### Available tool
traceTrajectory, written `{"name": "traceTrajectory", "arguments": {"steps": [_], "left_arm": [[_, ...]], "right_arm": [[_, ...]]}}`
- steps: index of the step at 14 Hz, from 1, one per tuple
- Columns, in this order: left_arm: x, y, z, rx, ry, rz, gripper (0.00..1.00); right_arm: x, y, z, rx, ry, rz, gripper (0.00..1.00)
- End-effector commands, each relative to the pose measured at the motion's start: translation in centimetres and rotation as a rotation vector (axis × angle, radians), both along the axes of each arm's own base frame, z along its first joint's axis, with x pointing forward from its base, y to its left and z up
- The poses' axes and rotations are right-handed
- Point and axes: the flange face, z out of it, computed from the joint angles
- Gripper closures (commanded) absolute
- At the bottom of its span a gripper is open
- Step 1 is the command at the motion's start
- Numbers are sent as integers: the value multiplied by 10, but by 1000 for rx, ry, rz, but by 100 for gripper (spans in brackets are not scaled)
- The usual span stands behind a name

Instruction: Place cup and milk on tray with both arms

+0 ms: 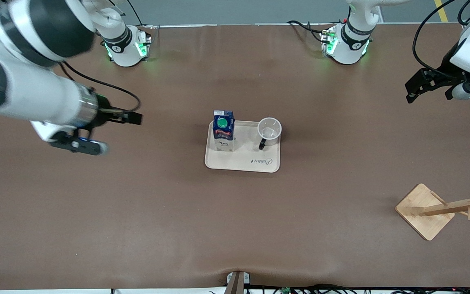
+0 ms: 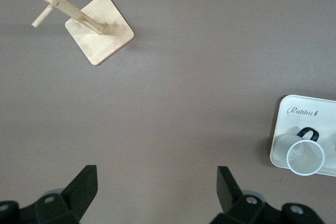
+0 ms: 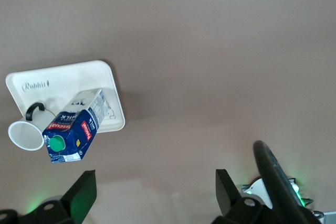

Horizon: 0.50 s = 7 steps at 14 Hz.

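Even, diffuse overhead light is falling across the brown table [image 1: 137, 212], casting only soft, short shadows. Green status lights are glowing at 11 and 1 o'clock. The nearest arm section at 9 o'clock is appearing motion-blurred.

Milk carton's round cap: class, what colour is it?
Green; the cap on the milk shows best in the right wrist view.

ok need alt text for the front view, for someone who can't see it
A cream tray in the middle of a brown table holds an upright milk carton and a white cup. The open right gripper and open left gripper hang over bare table at either end, clear of the tray. A wooden rack stands at the left arm's end.
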Motion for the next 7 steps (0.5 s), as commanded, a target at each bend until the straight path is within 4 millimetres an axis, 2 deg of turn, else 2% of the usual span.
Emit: {"name": "traceTrajectory", "arguments": {"steps": [1, 3, 6, 7], "left_arm": [[-4, 3, 6, -6, 13, -13, 0], [-4, 2, 6, -6, 14, -13, 0], [-6, 1, 5, -5, 30, -18, 0], [-6, 1, 4, -4, 36, -18, 0]], "right_arm": [[-28, -55, 43, -46, -52, 98, 0], [-47, -88, 61, -60, -74, 95, 0], [-62, -148, 64, -75, -64, -8, 0], [-67, -157, 65, -69, -82, 1, 0]]}}
